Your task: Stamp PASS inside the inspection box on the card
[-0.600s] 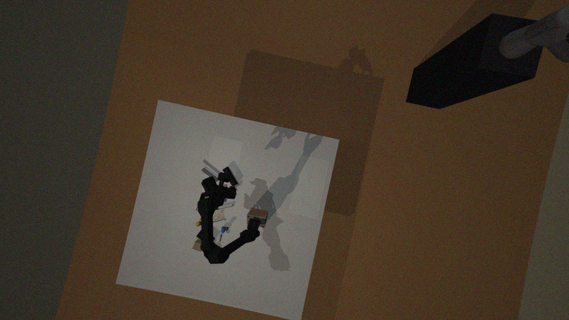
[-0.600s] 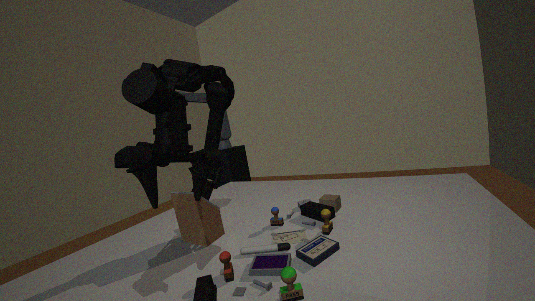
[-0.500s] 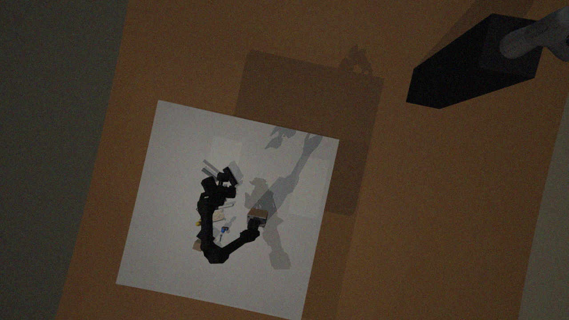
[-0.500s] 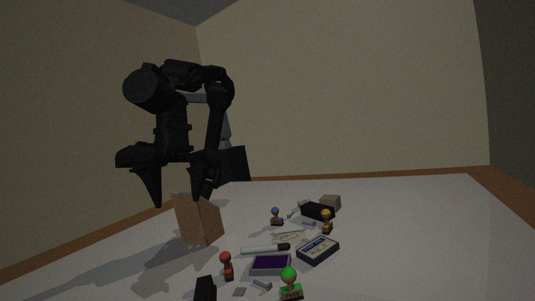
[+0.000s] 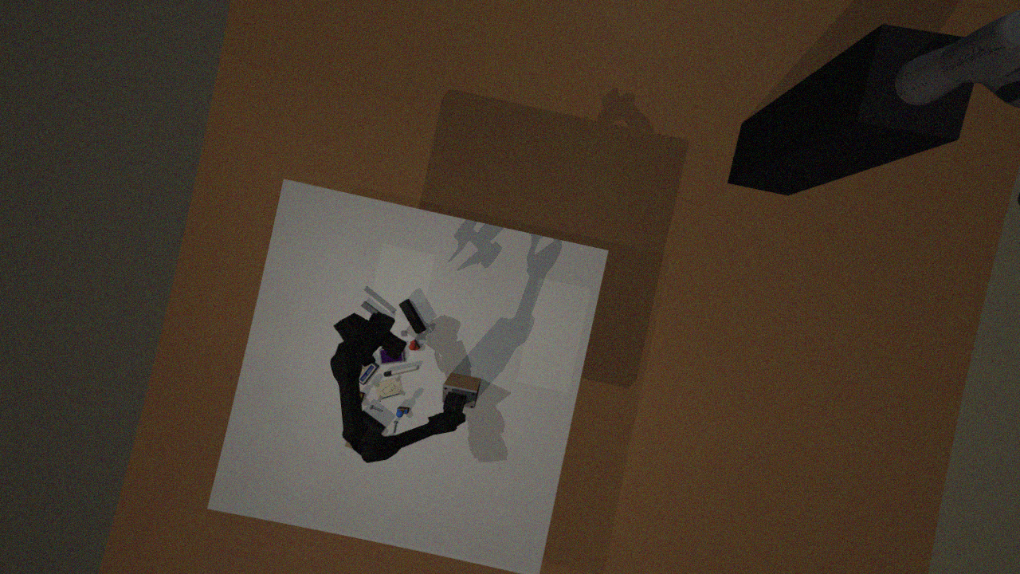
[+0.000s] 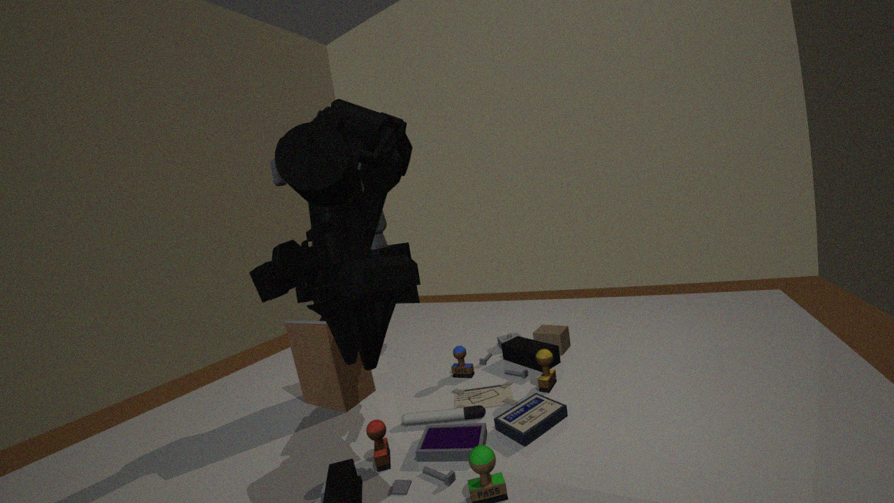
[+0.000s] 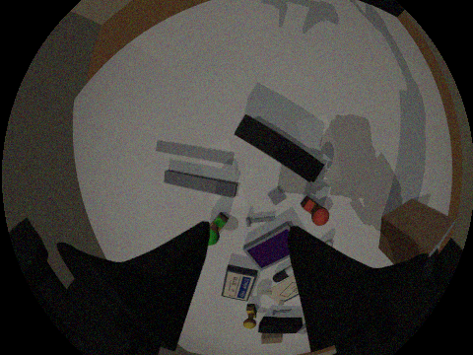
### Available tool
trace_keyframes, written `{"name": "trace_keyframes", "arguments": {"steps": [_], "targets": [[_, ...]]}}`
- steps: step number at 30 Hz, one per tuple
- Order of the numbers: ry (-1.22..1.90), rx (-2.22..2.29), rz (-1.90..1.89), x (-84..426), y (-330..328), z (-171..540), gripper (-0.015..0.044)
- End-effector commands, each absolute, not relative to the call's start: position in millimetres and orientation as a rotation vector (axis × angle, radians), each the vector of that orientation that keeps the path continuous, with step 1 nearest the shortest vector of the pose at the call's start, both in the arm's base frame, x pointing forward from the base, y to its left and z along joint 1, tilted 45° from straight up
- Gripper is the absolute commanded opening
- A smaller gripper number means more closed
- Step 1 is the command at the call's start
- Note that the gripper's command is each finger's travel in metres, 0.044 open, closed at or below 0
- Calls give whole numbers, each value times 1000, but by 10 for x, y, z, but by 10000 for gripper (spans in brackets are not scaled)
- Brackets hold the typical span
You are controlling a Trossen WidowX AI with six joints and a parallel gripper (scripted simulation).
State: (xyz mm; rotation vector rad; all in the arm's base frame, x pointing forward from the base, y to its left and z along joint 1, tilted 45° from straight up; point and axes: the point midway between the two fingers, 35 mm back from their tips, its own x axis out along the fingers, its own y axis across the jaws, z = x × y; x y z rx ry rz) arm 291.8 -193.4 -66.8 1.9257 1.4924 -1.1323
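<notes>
The PASS stamp point(image 6: 487, 478) point(image 7: 213, 238) stands upright with a green knob; in the wrist view it shows beside the left fingertip. My gripper point(image 6: 362, 365) point(image 7: 250, 232) is partly open and empty, high above the bench. The open ink pad point(image 5: 392, 355) point(image 6: 451, 437) point(image 7: 266, 250) is purple in a grey tray; the right finger covers its edge in the wrist view. The card point(image 5: 390, 387) point(image 6: 465, 399) point(image 7: 280, 294) lies beyond the pad with an outlined box. I see no print in the box, but the view is dim and small.
A red stamp point(image 6: 377, 437) point(image 7: 319, 215) and marker point(image 6: 437, 416) lie near the pad, with the blue pad lid point(image 6: 531, 418) point(image 7: 239, 283). Blue point(image 6: 461, 362) and yellow point(image 6: 545, 369) stamps stand farther back. A tall wooden block point(image 6: 321, 369) point(image 7: 414, 227) and black bar point(image 7: 279, 148) are obstacles.
</notes>
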Motion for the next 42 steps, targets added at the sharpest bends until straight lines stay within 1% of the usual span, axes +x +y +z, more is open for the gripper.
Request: {"name": "trace_keyframes", "arguments": {"steps": [1, 6, 11, 14, 28, 42], "targets": [[1656, 1496, -492, 3263, -1642, -790, 228], [1646, 1102, 17, 3523, -1372, -854, 228], [1531, 701, 486, 3753, -1069, -920, 228], [1480, 589, 610, 3849, -924, -888, 228], [1478, 583, 617, 3845, -913, -906, 228], [1477, 583, 616, 3857, -765, -1070, 228]]}}
